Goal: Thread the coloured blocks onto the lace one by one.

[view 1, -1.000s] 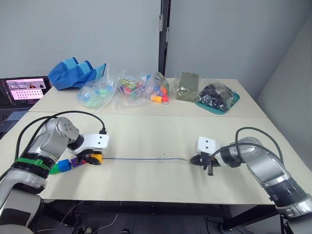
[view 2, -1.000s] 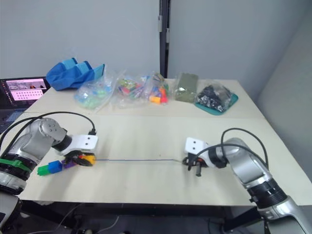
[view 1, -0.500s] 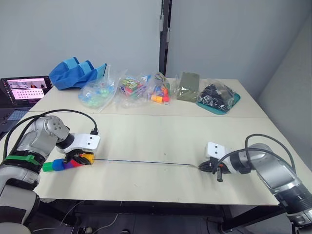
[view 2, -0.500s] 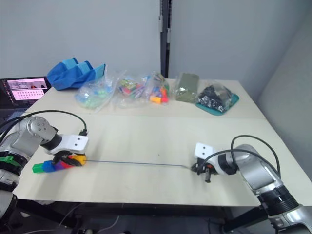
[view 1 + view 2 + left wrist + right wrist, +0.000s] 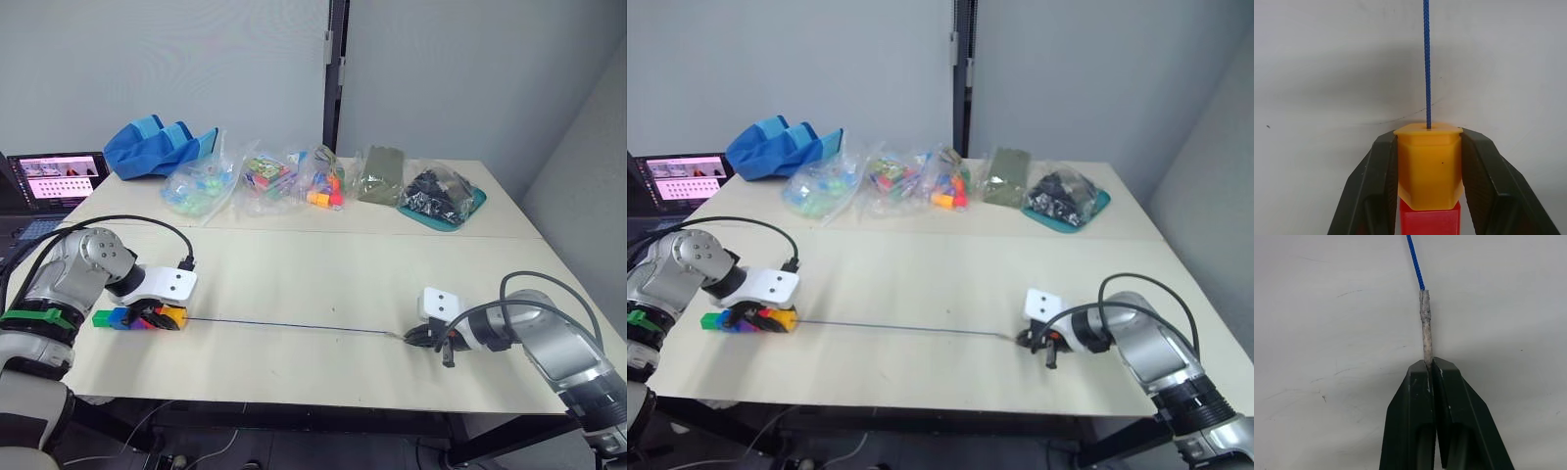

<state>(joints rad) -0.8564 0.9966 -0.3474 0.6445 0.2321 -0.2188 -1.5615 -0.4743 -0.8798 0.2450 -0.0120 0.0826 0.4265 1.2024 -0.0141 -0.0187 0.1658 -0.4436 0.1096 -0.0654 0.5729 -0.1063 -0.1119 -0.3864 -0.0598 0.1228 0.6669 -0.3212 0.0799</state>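
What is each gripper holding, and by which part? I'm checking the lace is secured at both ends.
The left gripper clamps the yellow-orange block by its two sides; the right gripper pinches the lace by its stiff pale tip.

This looks like a robotics lab or test room. Two plain cream-topped work tables (image 5: pixel 323 269) stand pushed together in the middle of the frame against bare grey walls. An open laptop with a lit screen (image 5: pixel 54 179) sits at the left edge, and clear plastic bags of mixed toy pieces (image 5: pixel 263 182) line the far table at upper centre, like sorted trial materials.
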